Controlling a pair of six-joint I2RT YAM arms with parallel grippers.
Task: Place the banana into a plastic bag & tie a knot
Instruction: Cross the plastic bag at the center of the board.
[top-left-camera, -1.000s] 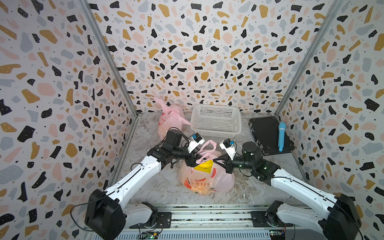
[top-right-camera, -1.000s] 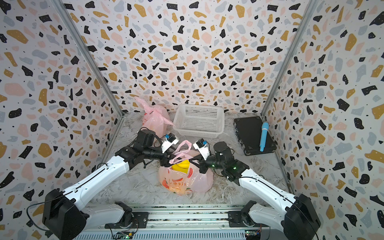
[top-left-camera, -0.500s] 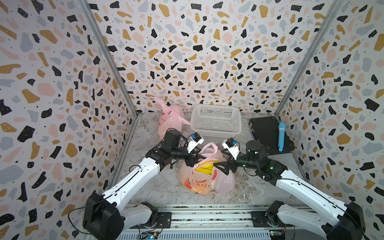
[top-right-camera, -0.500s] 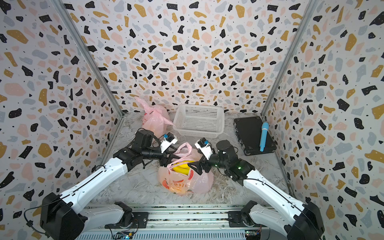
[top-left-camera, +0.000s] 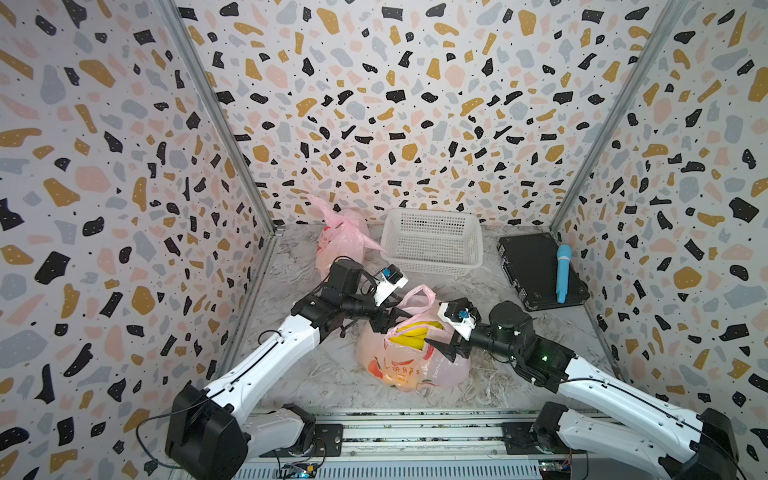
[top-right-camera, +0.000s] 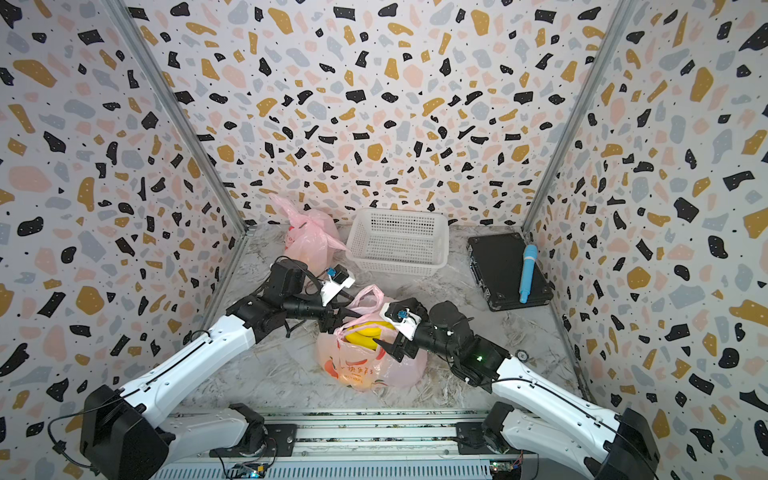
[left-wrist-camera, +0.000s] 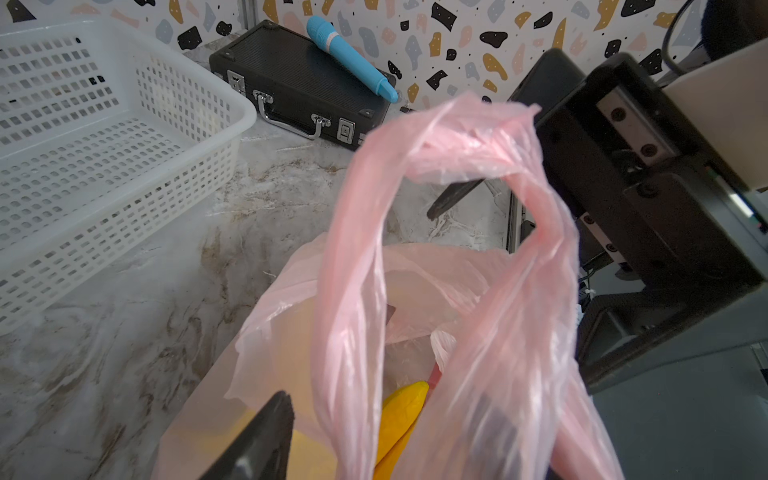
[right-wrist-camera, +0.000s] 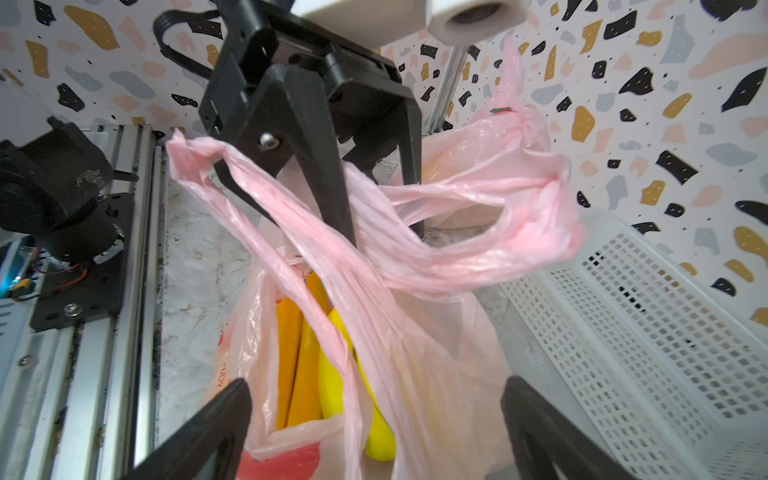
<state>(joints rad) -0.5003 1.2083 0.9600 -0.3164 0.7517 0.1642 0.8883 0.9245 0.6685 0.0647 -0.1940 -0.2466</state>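
The yellow banana (top-left-camera: 415, 332) (top-right-camera: 365, 332) (right-wrist-camera: 332, 374) lies inside the pink plastic bag (top-left-camera: 411, 370) (top-right-camera: 365, 370), which stands open-mouthed at the middle of the table. My left gripper (top-left-camera: 385, 321) (left-wrist-camera: 380, 432) is open at the bag's far left rim. The bag's two handle loops (right-wrist-camera: 540, 216) cross around one of its fingers (right-wrist-camera: 332, 195), and one loop (left-wrist-camera: 457, 137) stands up before its camera. My right gripper (top-left-camera: 438, 349) (right-wrist-camera: 374, 424) is open wide at the bag's right side. Its jaws straddle the bag's mouth without gripping it.
A second, tied pink bag (top-left-camera: 340, 237) sits at the back left beside a white mesh basket (top-left-camera: 432, 245). A black case (top-left-camera: 536, 270) with a blue microphone-shaped object (top-left-camera: 563, 270) on it lies at the back right. The metal rail (top-left-camera: 415, 432) runs along the front.
My right gripper has opened, let go of the bag handle and risen slightly, shifting a little toward the front. The left arm has barely moved.
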